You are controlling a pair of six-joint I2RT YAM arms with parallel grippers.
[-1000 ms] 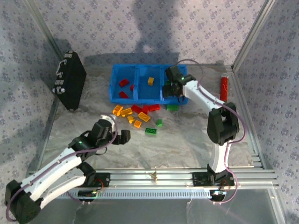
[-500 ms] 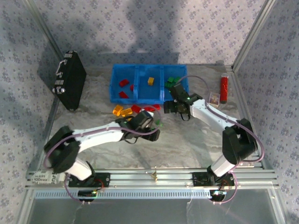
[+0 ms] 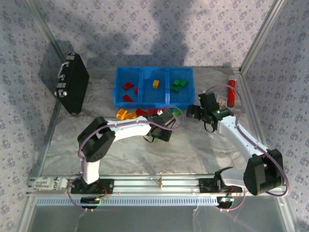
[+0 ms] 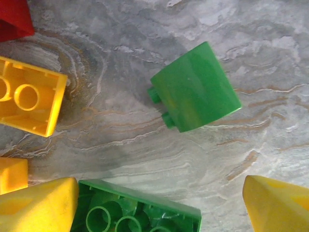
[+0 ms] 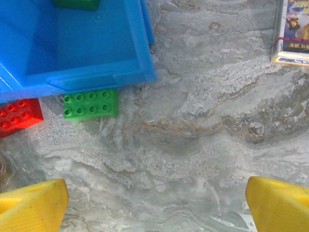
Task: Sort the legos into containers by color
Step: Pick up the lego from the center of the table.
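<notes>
Left gripper point(image 4: 157, 210): spread wide, empty, over loose small studded plastic bricks point(image 4: 195, 87), green, yellow, red, beside the near wall of the bright blue three-compartment plastic tray point(image 5: 87, 79). Right gripper point(image 5: 154, 203): spread wide, empty, above grey marbled tabletop point(image 5: 203, 121).

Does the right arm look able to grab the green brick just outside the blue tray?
Probably yes: the right gripper is open, bare table between it and the green brick. The brick sits against the blue tray, whose wall might crowd a finger.
</notes>
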